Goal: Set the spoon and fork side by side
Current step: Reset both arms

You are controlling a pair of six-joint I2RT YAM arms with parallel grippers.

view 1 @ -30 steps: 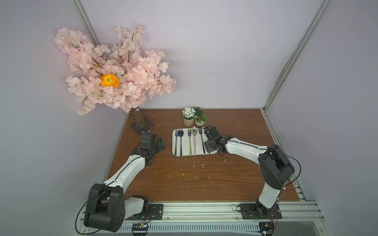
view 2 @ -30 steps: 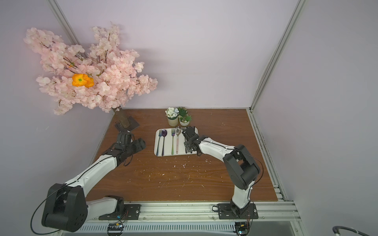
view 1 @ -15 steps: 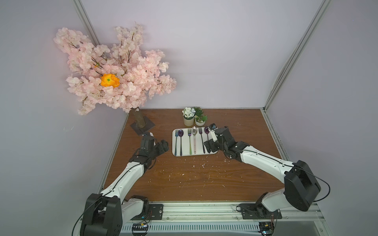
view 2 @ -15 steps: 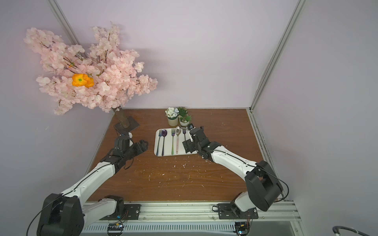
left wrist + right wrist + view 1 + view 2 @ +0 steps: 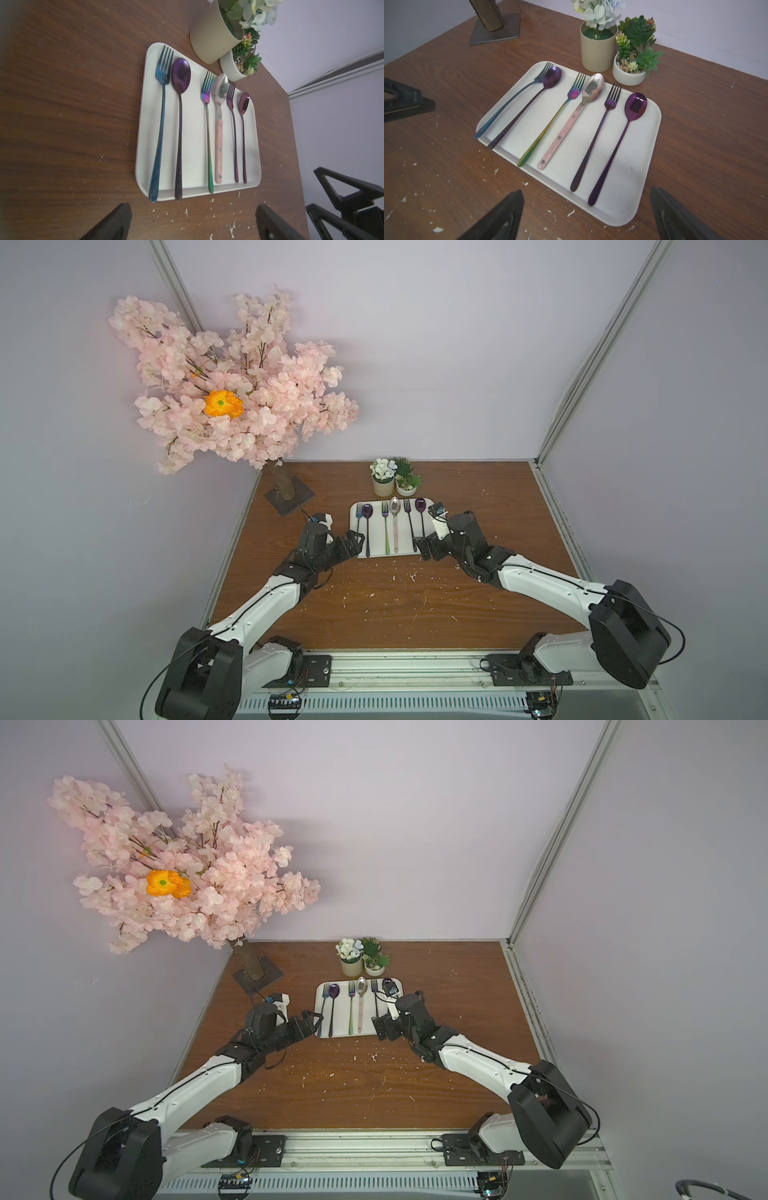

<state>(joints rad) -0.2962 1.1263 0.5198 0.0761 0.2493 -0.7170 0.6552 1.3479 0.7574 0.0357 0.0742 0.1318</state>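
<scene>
Right wrist view showed the purple fork [image 5: 591,148] and purple spoon [image 5: 635,106] side by side at one end of the white tray [image 5: 643,158]. It also showed the tree base [image 5: 512,31], which the left wrist view missed. Three forks [image 5: 574,93] and three spoons [image 5: 592,87] lay on the tray; two flower pots [image 5: 598,52] stood behind it. Two handles [image 5: 478,134] at its other end poked over the edge. Bare table [image 5: 498,489] lay round. The right gripper [image 5: 427,548] and left gripper [image 5: 353,541] hung by its near corners, jaws spread wide, holding nothing.
</scene>
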